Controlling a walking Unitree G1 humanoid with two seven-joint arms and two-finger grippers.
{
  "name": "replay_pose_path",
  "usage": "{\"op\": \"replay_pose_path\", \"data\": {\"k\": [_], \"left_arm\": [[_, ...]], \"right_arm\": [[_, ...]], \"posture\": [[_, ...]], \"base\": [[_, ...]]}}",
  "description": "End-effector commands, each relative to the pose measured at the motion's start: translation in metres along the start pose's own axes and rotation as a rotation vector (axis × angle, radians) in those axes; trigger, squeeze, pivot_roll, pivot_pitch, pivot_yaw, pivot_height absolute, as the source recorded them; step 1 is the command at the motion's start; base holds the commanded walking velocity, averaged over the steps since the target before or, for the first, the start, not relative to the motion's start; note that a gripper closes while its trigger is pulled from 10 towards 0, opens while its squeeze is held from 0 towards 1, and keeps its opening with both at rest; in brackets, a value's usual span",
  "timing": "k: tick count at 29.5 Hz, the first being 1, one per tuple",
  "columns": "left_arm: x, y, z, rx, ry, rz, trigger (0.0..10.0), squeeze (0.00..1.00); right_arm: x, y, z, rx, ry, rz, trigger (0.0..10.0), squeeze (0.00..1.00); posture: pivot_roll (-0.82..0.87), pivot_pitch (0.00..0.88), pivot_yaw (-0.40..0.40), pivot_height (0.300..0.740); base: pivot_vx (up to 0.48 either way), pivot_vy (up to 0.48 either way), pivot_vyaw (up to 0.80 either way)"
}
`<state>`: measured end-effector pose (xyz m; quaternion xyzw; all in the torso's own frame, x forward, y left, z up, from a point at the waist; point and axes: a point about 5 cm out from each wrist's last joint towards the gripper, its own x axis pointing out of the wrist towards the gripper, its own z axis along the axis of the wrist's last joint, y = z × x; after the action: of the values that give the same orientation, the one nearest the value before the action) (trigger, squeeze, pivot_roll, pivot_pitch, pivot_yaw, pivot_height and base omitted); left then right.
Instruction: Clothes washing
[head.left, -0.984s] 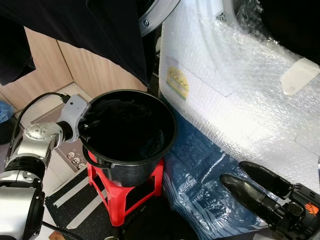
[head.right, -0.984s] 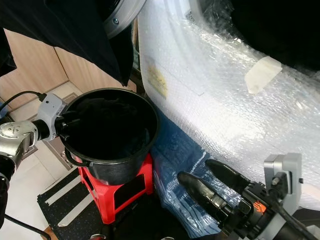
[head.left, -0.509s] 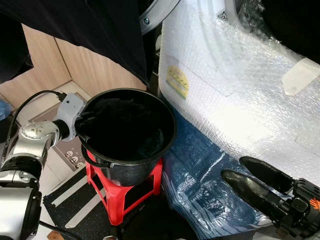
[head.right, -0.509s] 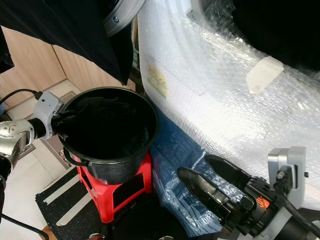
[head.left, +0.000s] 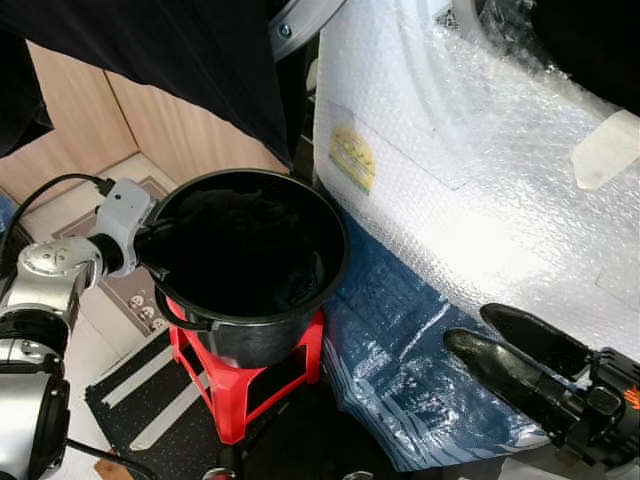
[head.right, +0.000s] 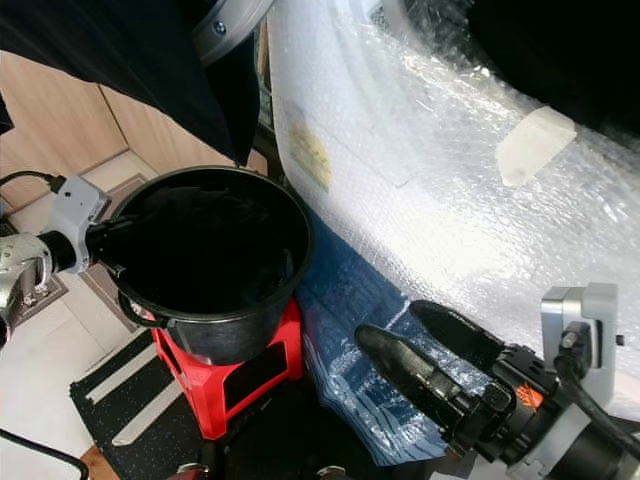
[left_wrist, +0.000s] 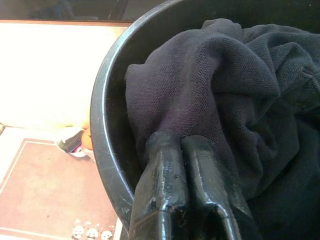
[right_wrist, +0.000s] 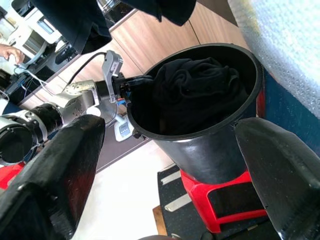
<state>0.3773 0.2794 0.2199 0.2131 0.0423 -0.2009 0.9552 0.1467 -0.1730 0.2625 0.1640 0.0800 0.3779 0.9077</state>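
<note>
While the black bucket (head.left: 250, 270) is sitting on your red stool (head.left: 245, 385), your left gripper (left_wrist: 182, 145) is pinching the dark garment (left_wrist: 225, 100) inside it; your right gripper (head.left: 510, 350) is hovering spread wide beside the bubble-wrapped washer (head.left: 470, 170).

My rig, as seen: left arm (head.left: 45, 290) of brushed silver segments with rounded joints, a black cable looping to a light-grey wrist block (head.left: 120, 215). Left gripper (left_wrist: 182, 200): two glossy black fingers. Right gripper (head.left: 515, 355): long, rounded black fingers, black knuckle with an orange mark, grey bracket (head.right: 585, 335) with small screws
</note>
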Motion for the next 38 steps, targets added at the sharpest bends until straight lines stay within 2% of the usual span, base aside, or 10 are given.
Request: {"op": "replay_pose_path", "data": {"k": [1, 5, 11, 21, 22, 23, 24, 25, 26, 38], "left_arm": [[-0.005, 0.002, -0.012, -0.022, 0.049, 0.022, 0.0, 0.00], [-0.004, 0.003, -0.009, -0.022, 0.030, 0.042, 0.0, 0.00], [-0.004, 0.012, 0.009, -0.047, -0.068, 0.097, 0.0, 0.00], [0.003, -0.001, 0.036, 0.021, -0.208, -0.013, 0.0, 0.00], [0.004, -0.002, 0.036, 0.020, -0.204, -0.024, 1.9, 0.00], [0.004, -0.002, 0.035, 0.019, -0.200, -0.031, 1.9, 0.00], [0.004, -0.002, 0.033, 0.008, -0.188, -0.030, 10.0, 0.33], [0.004, -0.002, 0.032, 0.001, -0.184, -0.029, 10.0, 0.33], [0.004, -0.004, 0.029, -0.023, -0.167, -0.058, 10.0, 1.00], [0.003, -0.017, 0.026, -0.037, -0.174, -0.188, 10.0, 1.00]], "right_arm": [[0.000, 0.002, -0.002, 0.010, 0.014, 0.010, 10.0, 0.00], [0.001, 0.002, -0.003, 0.010, 0.012, 0.012, 10.0, 0.00], [0.003, 0.001, -0.003, 0.009, 0.003, 0.016, 10.0, 0.00], [0.010, -0.002, -0.005, 0.006, -0.020, 0.042, 10.0, 0.00], [0.011, -0.002, -0.004, 0.006, -0.022, 0.044, 10.0, 0.00], [0.011, -0.002, -0.004, 0.006, -0.024, 0.045, 10.0, 0.00], [0.012, -0.002, -0.004, 0.006, -0.026, 0.047, 10.0, 0.00], [0.012, -0.002, -0.005, 0.005, -0.026, 0.048, 10.0, 0.00], [0.013, -0.002, -0.005, 0.005, -0.028, 0.050, 10.0, 0.00], [0.014, -0.002, -0.004, -0.001, -0.036, 0.048, 10.0, 0.00]], "posture": [[-0.25, 0.394, -0.120, 0.740], [-0.25, 0.392, -0.119, 0.740], [-0.24, 0.377, -0.115, 0.740], [-0.21, 0.353, -0.101, 0.740], [-0.21, 0.351, -0.100, 0.740], [-0.21, 0.351, -0.100, 0.740], [-0.21, 0.350, -0.098, 0.740], [-0.21, 0.350, -0.098, 0.740], [-0.21, 0.350, -0.097, 0.740], [-0.21, 0.353, -0.094, 0.740]], "base": [[0.000, 0.000, 0.00], [0.000, 0.000, 0.00], [0.000, 0.000, 0.00], [0.000, 0.000, 0.00], [0.000, 0.000, 0.00], [0.000, 0.000, 0.00], [0.000, 0.000, 0.00], [0.000, 0.000, 0.00], [0.000, 0.000, 0.00], [0.000, 0.000, 0.00]]}}
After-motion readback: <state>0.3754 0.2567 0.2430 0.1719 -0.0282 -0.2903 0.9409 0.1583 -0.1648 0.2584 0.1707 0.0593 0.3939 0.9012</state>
